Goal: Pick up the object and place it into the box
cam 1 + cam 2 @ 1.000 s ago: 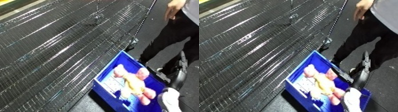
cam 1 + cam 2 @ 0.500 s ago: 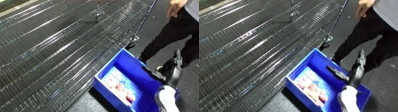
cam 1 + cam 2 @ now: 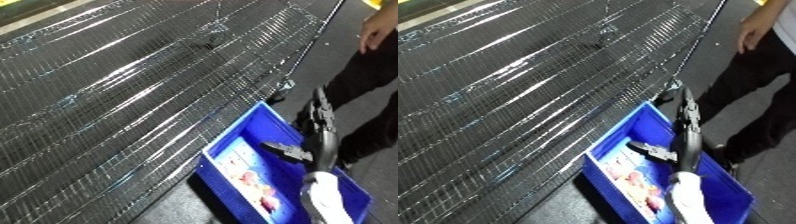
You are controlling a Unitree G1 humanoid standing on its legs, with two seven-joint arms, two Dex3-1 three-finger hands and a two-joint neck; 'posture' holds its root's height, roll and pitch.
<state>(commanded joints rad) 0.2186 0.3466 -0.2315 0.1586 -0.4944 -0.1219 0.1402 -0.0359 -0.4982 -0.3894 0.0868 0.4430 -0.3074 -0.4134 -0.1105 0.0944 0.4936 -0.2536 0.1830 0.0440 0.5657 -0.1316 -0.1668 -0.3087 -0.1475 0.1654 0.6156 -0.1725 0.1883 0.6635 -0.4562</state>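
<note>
A pink and yellow toy (image 3: 253, 182) lies on the floor of the blue bin (image 3: 233, 131) at the lower right, nothing touching it. Over the bin's middle is my right hand (image 3: 325, 142), its black fingers stretched straight toward the far end and its thumb (image 3: 650, 149) sticking out to the left. It holds nothing. The white forearm (image 3: 327, 197) comes up from the lower edge and covers part of the bin's right side. My left hand shows in no view.
A wide cage of shiny wire mesh (image 3: 133, 75) fills the left and middle of the view. The bin stands below its right edge on a dark floor (image 3: 558, 210).
The view has shifted slightly, so the bin now sits a little further right. My right hand has reached further forward over the bin with its fingers straightened. The toy stays in the bin.
</note>
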